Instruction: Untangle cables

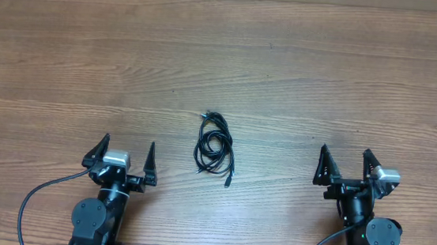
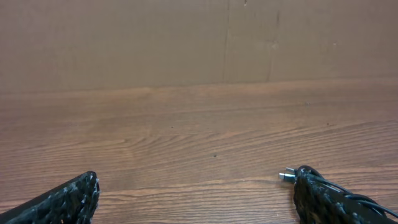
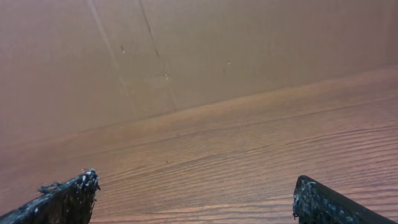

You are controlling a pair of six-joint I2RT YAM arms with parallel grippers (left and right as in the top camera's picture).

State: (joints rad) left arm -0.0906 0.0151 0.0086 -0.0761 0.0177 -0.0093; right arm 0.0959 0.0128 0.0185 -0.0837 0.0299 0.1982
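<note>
The cables (image 1: 215,146) lie as a small knotted coil of thin black cord on the wooden table (image 1: 286,73), between the two arms, with one plug end trailing toward the front. My left gripper (image 1: 129,142) stands open to the coil's left, apart from it. On the coil's right, farther off, my right gripper (image 1: 345,152) is open too. In the left wrist view a silver plug (image 2: 286,176) of the cables peeks out beside the right finger, and the left gripper (image 2: 196,180) holds nothing. The right wrist view shows the right gripper (image 3: 196,180) over bare wood, with no cables in sight.
A brown wall (image 2: 186,43) rises behind the table's far edge. Thick black arm cables (image 1: 38,194) loop by the left base, and another (image 1: 323,244) by the right base, at the front edge.
</note>
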